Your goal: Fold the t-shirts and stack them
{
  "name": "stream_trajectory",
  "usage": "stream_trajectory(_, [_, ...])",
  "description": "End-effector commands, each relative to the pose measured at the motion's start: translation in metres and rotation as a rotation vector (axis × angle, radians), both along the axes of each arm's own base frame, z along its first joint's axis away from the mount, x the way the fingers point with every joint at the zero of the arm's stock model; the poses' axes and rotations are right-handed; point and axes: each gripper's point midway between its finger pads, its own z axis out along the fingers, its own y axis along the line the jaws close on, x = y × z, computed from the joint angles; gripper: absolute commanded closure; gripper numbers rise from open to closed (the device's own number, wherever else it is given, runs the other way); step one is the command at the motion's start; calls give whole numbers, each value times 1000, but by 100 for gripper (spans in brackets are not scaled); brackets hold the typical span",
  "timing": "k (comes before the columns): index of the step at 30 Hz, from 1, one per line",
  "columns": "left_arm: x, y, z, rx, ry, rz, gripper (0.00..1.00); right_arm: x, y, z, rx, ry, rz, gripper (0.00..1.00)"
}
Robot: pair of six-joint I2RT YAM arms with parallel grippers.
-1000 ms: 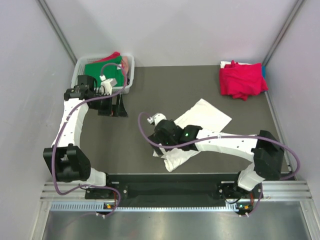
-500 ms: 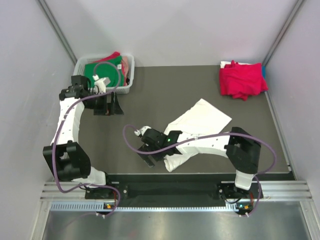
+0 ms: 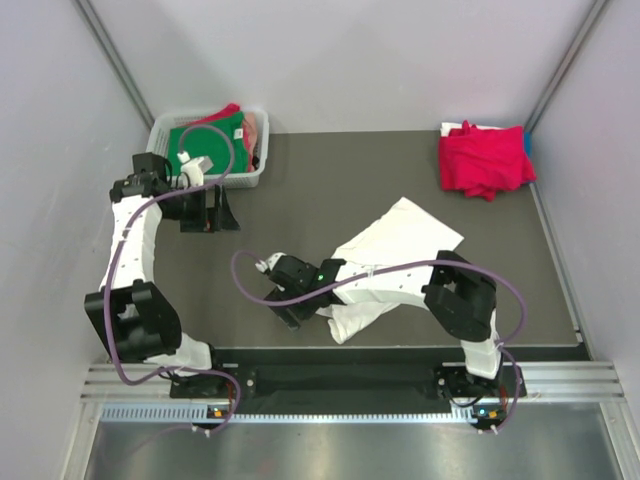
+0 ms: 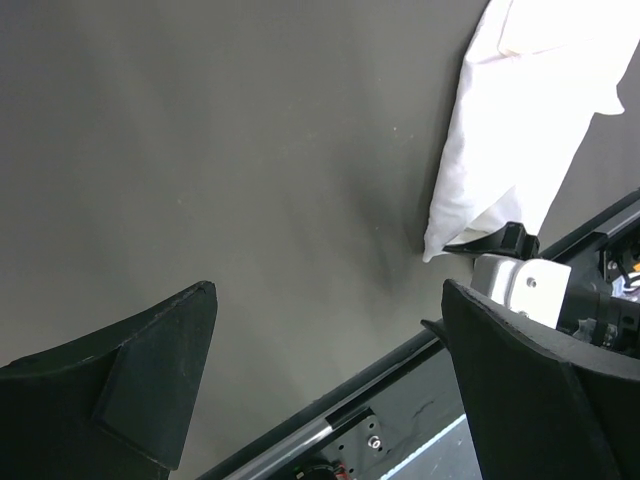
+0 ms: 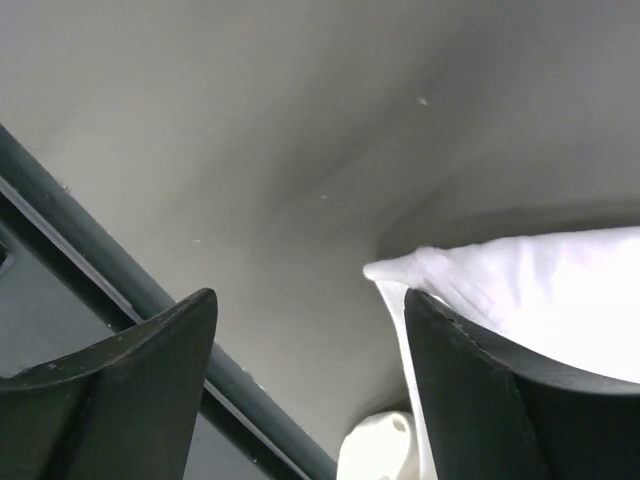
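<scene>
Sweeping further toward the lower left of the overhead view than a second ago, the right gripper (image 3: 280, 303) is now reaching the lower-left tip of the white cloth short-sleeved t-shirt (image 3: 405, 235), while the left gripper (image 4: 328, 300) is drawing slightly back toward the left edge. In the right wrist view the right jaws are standing apart with the shirt's pointed corner poking into the gap beside the right-hand finger; nothing is being clamped. The left jaws are gaping wide over bare dark grey table (image 3: 330, 180), holding nothing. The white shirt is lying rumpled and diagonal across the centre of the overhead view, partly under the right arm. A heap of crimson t-shirts (image 3: 485, 160) is resting at the upper right of the table, and a bright green t-shirt (image 3: 205, 140) is lying in the white slatted plastic basket (image 3: 157, 128) at the upper left, with a bit of red cloth showing behind it.
</scene>
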Motion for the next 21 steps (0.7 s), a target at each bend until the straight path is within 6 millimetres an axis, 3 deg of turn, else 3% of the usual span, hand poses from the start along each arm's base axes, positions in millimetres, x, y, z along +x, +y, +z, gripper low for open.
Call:
stream_trajectory(1, [-7, -1, 18, 9, -76, -34, 2, 22, 13, 13, 38, -71, -21, 26])
stream_trajectory(6, [-10, 0, 21, 13, -84, -39, 2, 35, -2, 9, -11, -125, -59, 33])
stream_trajectory(15, [-15, -3, 34, 4, -107, -56, 2, 49, -27, -32, -92, -135, -117, 43])
stream_trajectory(18, [-17, -2, 33, 16, -108, -60, 2, 52, -31, -38, -94, -130, -132, 50])
stream_trajectory(21, [-19, -1, 31, 15, -100, -59, 2, 54, -32, -39, -92, -132, -138, 62])
